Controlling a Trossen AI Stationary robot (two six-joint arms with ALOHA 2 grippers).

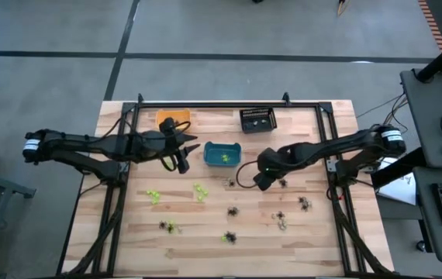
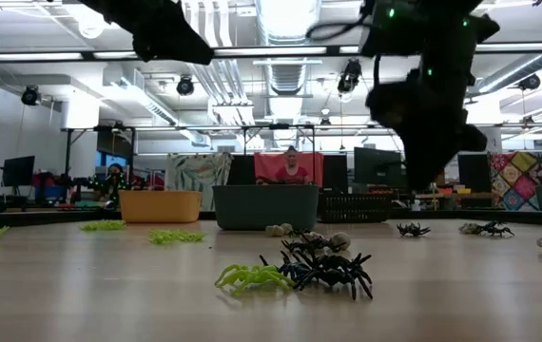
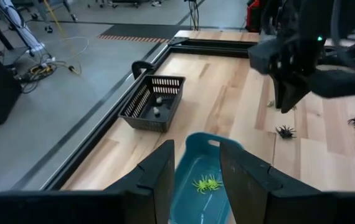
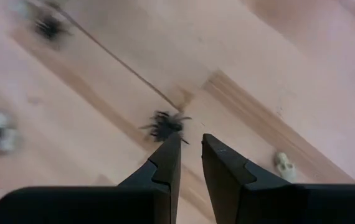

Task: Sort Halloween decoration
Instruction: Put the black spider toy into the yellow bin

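Hovering over bare wood, right gripper [image 4: 191,146], slightly apart, nears black spider [image 4: 165,124].

My left gripper [image 1: 184,155] hangs just left of the middle bin [image 1: 222,154], which holds one spider [image 3: 207,183]. Two more bins [image 1: 171,118] [image 1: 257,119] stand behind it along the table's [image 1: 314,240] far edge. My right gripper [image 1: 258,183] sits right of the middle bin, above a spider [image 4: 164,124]. Other spiders [image 1: 232,211] lie scattered across the table in front of the bins.
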